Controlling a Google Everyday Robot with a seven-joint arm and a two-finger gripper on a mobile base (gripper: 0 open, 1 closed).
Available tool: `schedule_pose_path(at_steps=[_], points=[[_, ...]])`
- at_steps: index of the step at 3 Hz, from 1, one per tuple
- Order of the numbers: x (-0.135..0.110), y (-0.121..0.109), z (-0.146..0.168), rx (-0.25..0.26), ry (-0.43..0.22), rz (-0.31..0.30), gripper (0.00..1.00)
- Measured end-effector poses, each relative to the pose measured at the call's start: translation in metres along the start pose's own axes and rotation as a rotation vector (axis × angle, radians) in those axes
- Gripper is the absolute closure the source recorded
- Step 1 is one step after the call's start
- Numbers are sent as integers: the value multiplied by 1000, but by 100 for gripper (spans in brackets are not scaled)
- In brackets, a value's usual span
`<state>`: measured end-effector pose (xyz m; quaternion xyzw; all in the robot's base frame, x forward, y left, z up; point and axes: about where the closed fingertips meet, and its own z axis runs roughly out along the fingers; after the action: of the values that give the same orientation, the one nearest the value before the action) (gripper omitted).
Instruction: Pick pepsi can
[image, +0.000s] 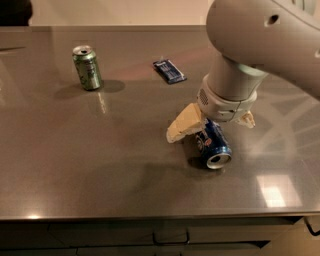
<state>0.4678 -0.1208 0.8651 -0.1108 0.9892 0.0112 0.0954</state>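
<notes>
The pepsi can (214, 146) is dark blue with a silver end. It lies on its side on the grey table (100, 165), right of centre, with its open end toward the front edge. My gripper (210, 130) hangs right over the can's far end. One cream finger (181, 125) sits left of the can, and the tip of the other finger (247, 120) shows to its right. The fingers are spread wide, on either side of the can and not closed on it. The large grey arm (260, 40) hides the can's rear part.
A green can (87, 67) stands upright at the far left. A flat dark blue snack packet (169, 70) lies at the back centre. The table's front edge (150, 217) runs along the bottom, with drawers below.
</notes>
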Motion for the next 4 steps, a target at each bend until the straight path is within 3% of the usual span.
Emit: schedule_pose_path(at_steps=[1, 2, 4], points=[[5, -2, 10, 13, 39, 63, 2], [9, -3, 14, 17, 54, 91, 20], [10, -5, 2, 36, 33, 102, 67]])
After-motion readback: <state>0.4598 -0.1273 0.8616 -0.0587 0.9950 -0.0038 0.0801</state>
